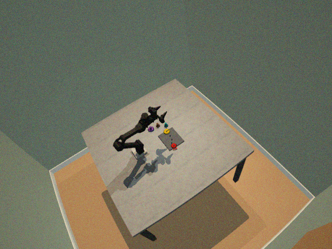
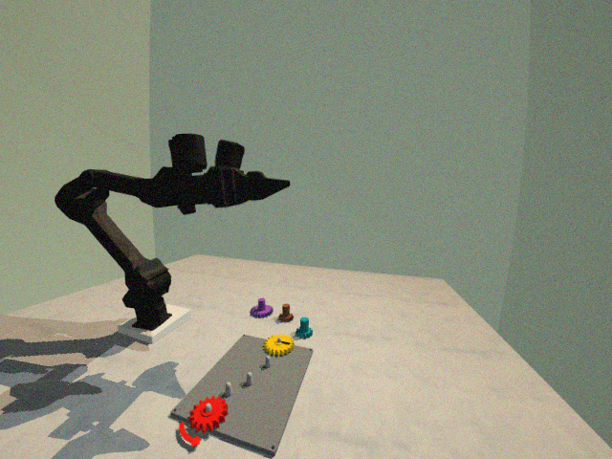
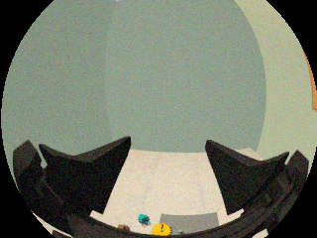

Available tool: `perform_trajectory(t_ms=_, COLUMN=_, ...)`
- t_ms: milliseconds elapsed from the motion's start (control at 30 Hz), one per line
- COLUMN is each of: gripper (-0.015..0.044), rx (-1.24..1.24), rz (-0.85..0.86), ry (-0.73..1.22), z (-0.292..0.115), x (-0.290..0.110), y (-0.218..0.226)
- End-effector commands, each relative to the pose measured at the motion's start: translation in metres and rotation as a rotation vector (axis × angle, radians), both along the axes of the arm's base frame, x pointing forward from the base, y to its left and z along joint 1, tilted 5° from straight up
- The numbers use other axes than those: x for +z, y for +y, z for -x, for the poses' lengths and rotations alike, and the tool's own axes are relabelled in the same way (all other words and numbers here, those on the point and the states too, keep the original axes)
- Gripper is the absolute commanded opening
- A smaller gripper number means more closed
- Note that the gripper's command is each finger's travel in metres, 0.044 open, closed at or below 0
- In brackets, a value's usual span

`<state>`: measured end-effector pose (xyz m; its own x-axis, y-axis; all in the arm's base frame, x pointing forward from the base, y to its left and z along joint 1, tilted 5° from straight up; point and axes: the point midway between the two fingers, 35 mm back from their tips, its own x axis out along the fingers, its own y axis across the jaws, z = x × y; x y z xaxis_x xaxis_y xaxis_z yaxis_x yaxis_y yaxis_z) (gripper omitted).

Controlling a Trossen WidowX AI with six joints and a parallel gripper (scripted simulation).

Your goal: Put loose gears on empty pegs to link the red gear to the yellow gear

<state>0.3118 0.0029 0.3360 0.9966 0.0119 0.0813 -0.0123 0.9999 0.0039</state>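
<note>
The grey board [image 1: 177,139] [image 2: 261,404] [image 3: 198,218] lies on the table. The red gear [image 1: 173,146] [image 2: 208,413] sits on a peg at one end. The yellow gear [image 1: 166,131] [image 2: 279,344] [image 3: 160,229] with its black stripe sits at the other end. Between them stand three bare pegs [image 2: 228,388] [image 2: 249,379] [image 2: 268,361]. The purple gear [image 1: 151,129] [image 2: 261,308], brown gear [image 1: 157,125] [image 2: 285,313] [image 3: 123,227] and teal gear [image 1: 166,125] [image 2: 303,328] [image 3: 144,218] stand on the table beyond the yellow end. My gripper [image 1: 163,109] [image 3: 168,141] is open and empty, high above the table.
The red arrow [image 2: 188,435] lies beside the red gear. The arm's white base [image 2: 167,323] stands on the table [image 1: 203,128] [image 2: 395,375], to the left of the loose gears in the exterior view. The arm's shadow falls across the table near the board.
</note>
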Motion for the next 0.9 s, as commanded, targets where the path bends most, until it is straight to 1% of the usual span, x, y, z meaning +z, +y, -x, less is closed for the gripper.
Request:
perform_trajectory(t_ms=0, gripper=0.0426, rx=0.001, rz=-0.006, ry=0.011, z=-0.002, x=-0.001, y=0.0)
perform_trajectory(t_ms=33, gripper=0.044, rx=0.005, rz=-0.026, ry=0.043, z=-0.007, x=-0.005, y=0.002)
perform_trajectory(t_ms=233, gripper=0.044, rx=0.002, rz=-0.24, ry=0.429, z=-0.055, x=-0.061, y=0.019)
perform_trajectory(t_ms=433, gripper=0.044, rx=-0.107, rz=-0.413, ry=0.817, z=-0.082, x=-0.126, y=0.034)
perform_trajectory(t_ms=567, gripper=0.044, rx=-0.232, rz=-0.497, ry=1.063, z=-0.087, x=-0.169, y=0.044)
perform_trajectory(t_ms=733, gripper=0.044, rx=-0.446, rz=-0.557, ry=1.345, z=-0.08, x=-0.219, y=0.055)
perform_trajectory(t_ms=800, gripper=0.044, rx=-0.55, rz=-0.567, ry=1.446, z=-0.074, x=-0.237, y=0.06)
perform_trajectory(t_ms=867, gripper=0.044, rx=-0.623, rz=-0.57, ry=1.504, z=-0.069, x=-0.247, y=0.063)
